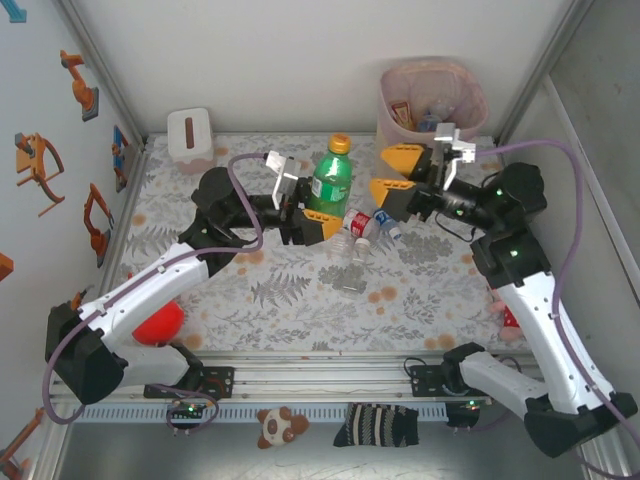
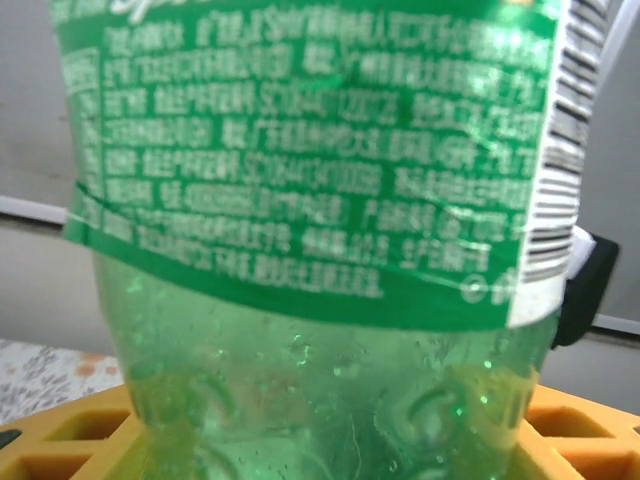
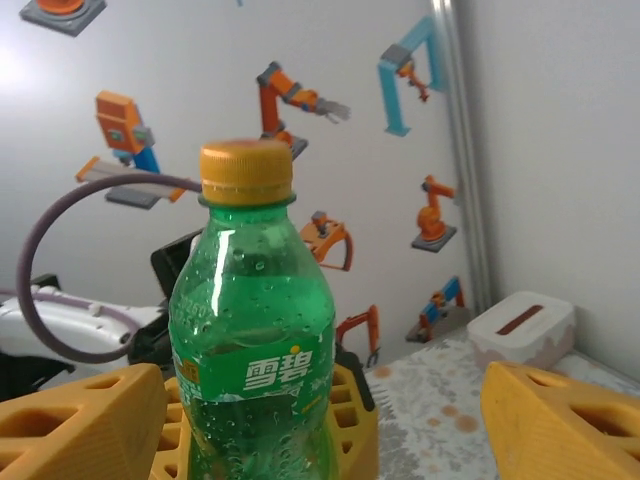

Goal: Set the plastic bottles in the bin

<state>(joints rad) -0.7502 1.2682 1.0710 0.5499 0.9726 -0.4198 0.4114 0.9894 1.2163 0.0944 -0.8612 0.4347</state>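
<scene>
The left tool [image 1: 322, 207] clamps the one green bottle [image 1: 331, 178] low on its body, upright over the middle of the table [image 1: 300, 310]. This probably offers its top half to the right tool [image 1: 395, 172], which gapes wide at its 3 o'clock, nearer the single bin [image 1: 481, 100] at 1 o'clock. At least two clear bottles [image 1: 362, 226] lie nearby.

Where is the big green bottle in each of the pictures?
Top external: the green bottle is upright near the middle, toward the table's far side.
Left wrist: very close, with its label and lower body across most of the picture.
Right wrist: left of centre, orange cap on top.
Shared landmark: the yellow fingers of the left gripper hugging its bottom.
</scene>
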